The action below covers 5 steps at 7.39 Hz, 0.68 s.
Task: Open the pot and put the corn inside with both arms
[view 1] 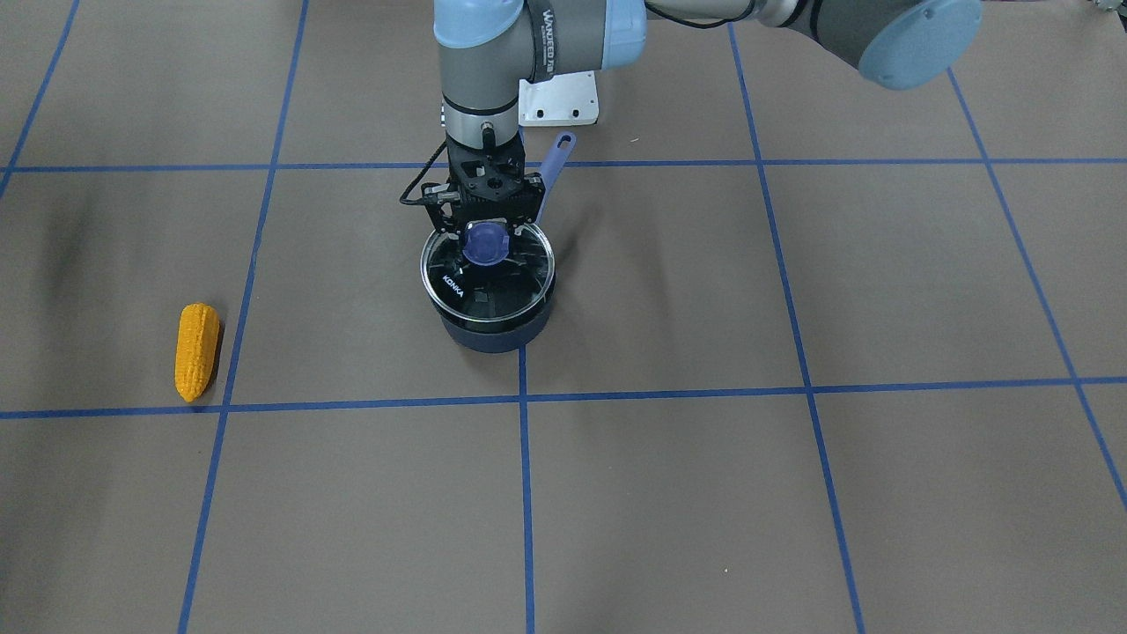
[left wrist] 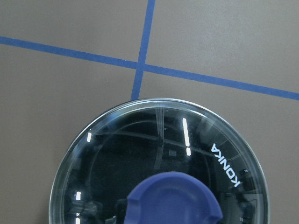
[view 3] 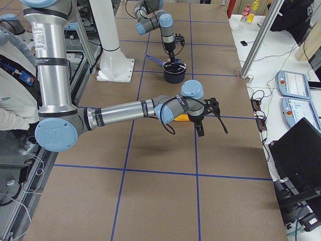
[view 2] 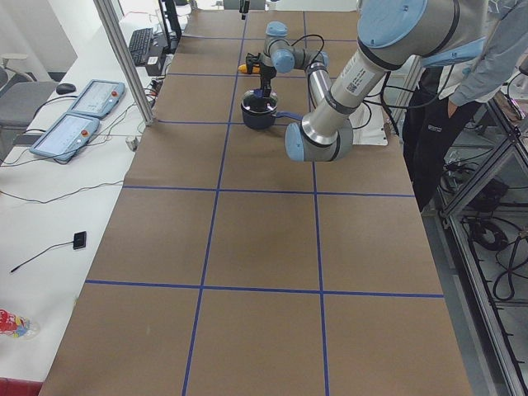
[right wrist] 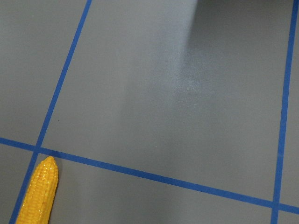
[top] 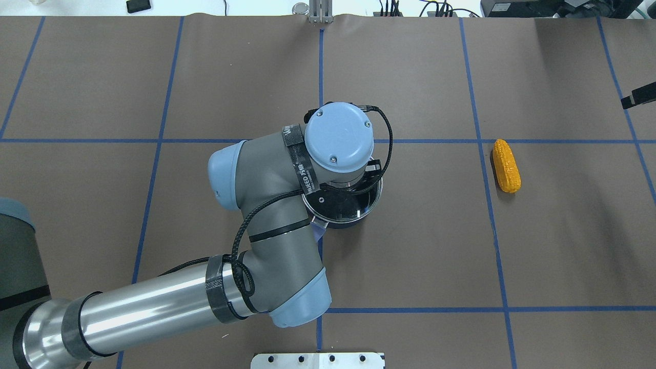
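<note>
A dark blue pot (view 1: 493, 330) with a long handle (view 1: 555, 163) stands mid-table, and its glass lid (view 1: 519, 282) with a blue knob (view 1: 486, 242) is just being lifted off it. My left gripper (view 1: 486, 231) points straight down at the lid, and its fingers grip the knob. In the left wrist view the lid (left wrist: 140, 158) and knob (left wrist: 173, 200) fill the lower half. The corn (view 1: 197, 350) lies flat far off on the robot's right; it also shows in the overhead view (top: 506, 165). My right gripper (view 3: 199, 129) hovers above the table beside the corn (right wrist: 39, 193); I cannot tell whether it is open or shut.
Blue tape lines grid the brown table. A white mounting plate (view 1: 559, 97) sits at the robot's base. The left arm's elbow (top: 266, 205) hangs over the table on the robot's side of the pot. People stand at the robot's side of the table (view 2: 462, 82).
</note>
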{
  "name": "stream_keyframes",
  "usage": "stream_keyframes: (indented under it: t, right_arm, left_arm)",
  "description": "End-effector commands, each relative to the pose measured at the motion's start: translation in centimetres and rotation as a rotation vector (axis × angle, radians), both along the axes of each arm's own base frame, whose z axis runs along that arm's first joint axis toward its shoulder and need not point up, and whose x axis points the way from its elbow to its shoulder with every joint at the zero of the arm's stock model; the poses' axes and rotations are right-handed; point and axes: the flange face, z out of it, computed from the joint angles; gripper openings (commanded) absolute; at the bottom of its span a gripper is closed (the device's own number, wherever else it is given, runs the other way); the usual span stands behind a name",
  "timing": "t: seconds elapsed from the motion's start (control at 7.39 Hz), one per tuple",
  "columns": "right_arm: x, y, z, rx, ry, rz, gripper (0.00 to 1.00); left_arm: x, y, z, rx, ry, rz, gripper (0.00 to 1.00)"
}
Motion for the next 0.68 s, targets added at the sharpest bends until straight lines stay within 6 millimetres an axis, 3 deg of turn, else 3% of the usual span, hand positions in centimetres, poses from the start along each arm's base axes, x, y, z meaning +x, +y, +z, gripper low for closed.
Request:
stream_keyframes:
  t: [0.0, 0.14, 0.27, 0.54]
  right_arm:
    - [-0.2, 0.1, 0.0, -0.001, 0.001, -0.003, 1.0]
    - [-0.2, 0.1, 0.0, -0.001, 0.001, -0.004, 1.0]
    - [-0.4, 0.1, 0.1, -0.003, 0.001, -0.007, 1.0]
    - [-0.6, 0.2, 0.3, -0.008, 0.002, -0.011, 1.0]
  left_arm:
    - [-7.5, 3.2, 0.5, 0.064, -0.036, 0.061, 0.0]
    - [-12.5, 4.1, 3.9, 0.134, -0.04, 0.092, 0.0]
    - [-16.3, 3.3, 6.7, 0.193, -0.073, 0.111, 0.0]
    - [-21.7, 1.0, 12.6, 0.217, -0.14, 0.188, 0.0]
